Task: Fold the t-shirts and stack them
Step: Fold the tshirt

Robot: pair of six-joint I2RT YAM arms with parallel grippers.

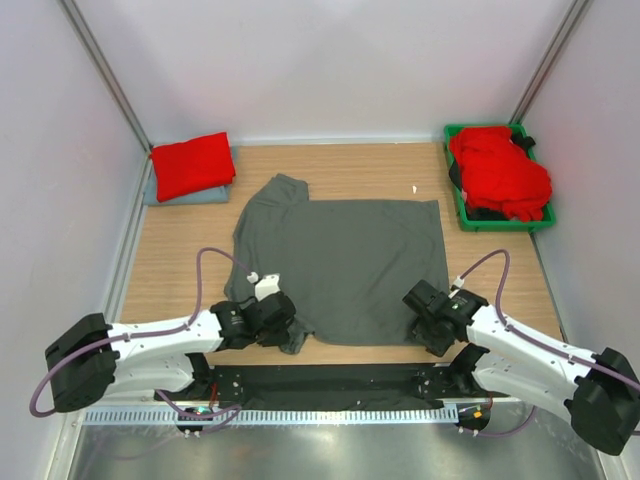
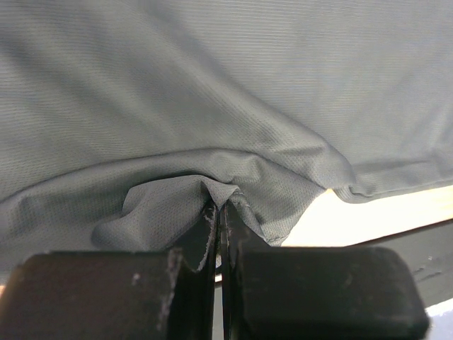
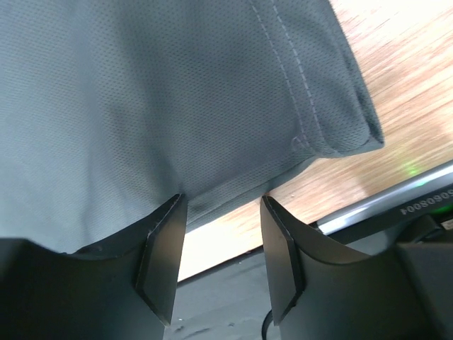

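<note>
A dark charcoal grey t-shirt (image 1: pixel 345 265) lies spread on the wooden table. My left gripper (image 1: pixel 285 330) is at its near left corner, shut on a bunched fold of the grey cloth (image 2: pixel 219 195). My right gripper (image 1: pixel 425 318) is at the near right hem (image 3: pixel 212 191), open, its fingertips (image 3: pixel 170 212) at the hem edge with nothing between them. A folded red t-shirt (image 1: pixel 193 165) lies on a pale blue-grey one (image 1: pixel 190 196) at the far left. More red t-shirts (image 1: pixel 500 172) are heaped in the bin.
A green plastic bin (image 1: pixel 465 215) stands at the far right against the wall. White walls close in the table on three sides. A black strip and metal rail (image 1: pixel 330 385) run along the near edge by the arm bases.
</note>
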